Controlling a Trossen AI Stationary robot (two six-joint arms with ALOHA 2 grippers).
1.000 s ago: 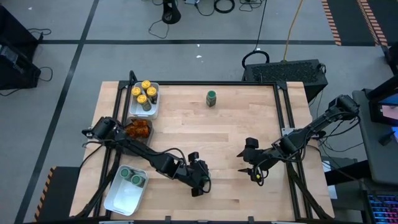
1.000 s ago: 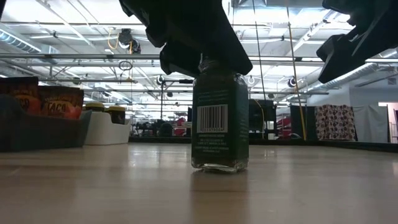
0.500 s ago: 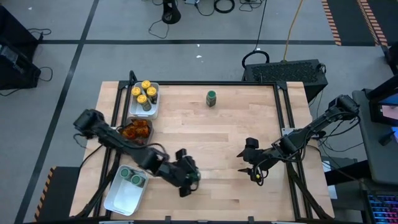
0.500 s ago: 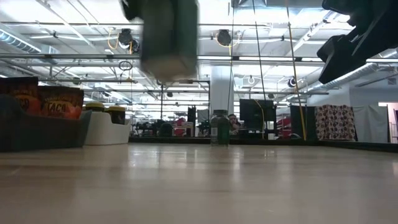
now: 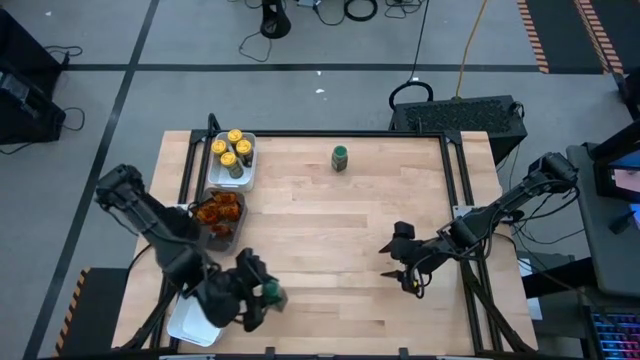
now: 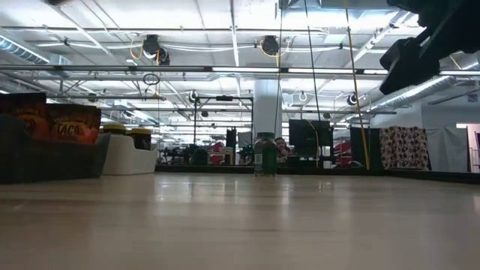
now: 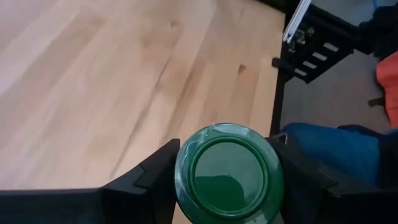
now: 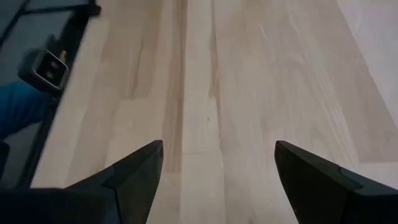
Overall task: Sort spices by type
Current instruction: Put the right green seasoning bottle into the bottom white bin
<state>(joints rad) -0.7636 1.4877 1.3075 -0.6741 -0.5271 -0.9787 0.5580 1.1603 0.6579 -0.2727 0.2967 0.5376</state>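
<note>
The left gripper (image 7: 227,180) pinches a green-lidded jar (image 7: 228,172) at lower left; rigid, light, smooth, so grip its sides. The right gripper (image 8: 217,168) waits with fingers spread.

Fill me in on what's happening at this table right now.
The left gripper is holding a green-lidded jar near the white tray at the table's front left corner. The right gripper waits open above bare wood on the right side. Yellow-lidded jars sit in another white tray, orange packets in the dark tray, and one green-lidded jar stands alone at the far edge.
</note>
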